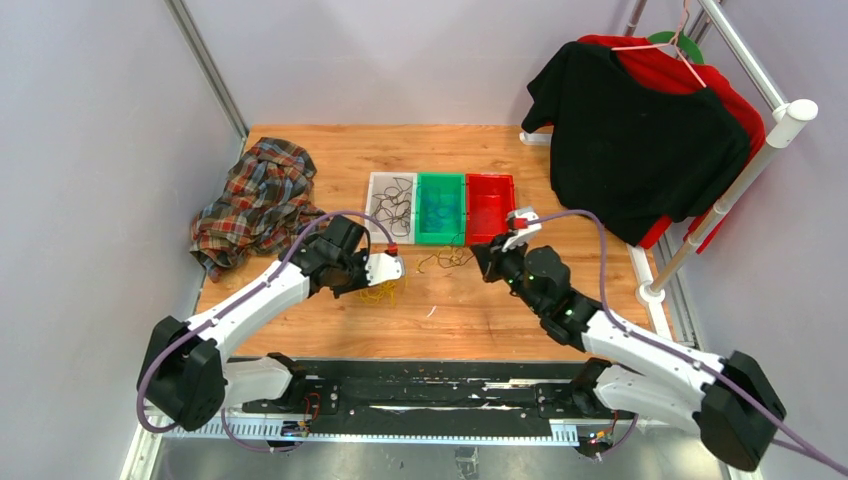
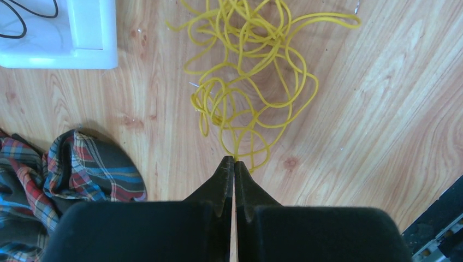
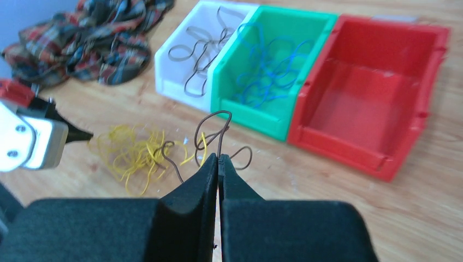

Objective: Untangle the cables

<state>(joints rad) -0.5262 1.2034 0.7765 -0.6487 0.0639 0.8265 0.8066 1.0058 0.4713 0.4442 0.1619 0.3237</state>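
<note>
A heap of yellow cables (image 2: 245, 82) lies tangled on the table (image 2: 382, 109) in front of the bins. The left gripper (image 2: 234, 159) is pinched tight on its nearest strand. Just beside it, the right gripper (image 3: 218, 158) is clamped on a dark brown cable (image 3: 218, 131). Behind, brown loops (image 3: 202, 54) fill the white bin (image 3: 180, 90) and blue loops (image 3: 267, 76) the green bin (image 3: 245, 114).

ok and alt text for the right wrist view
The right gripper, shut, pinches a dark brown cable over a wooden table, beside a tangle of yellow cables touched by the tip of the left gripper. Behind stand a white bin of dark cables, a green bin of blue cables, an empty red bin and a plaid shirt.
</note>
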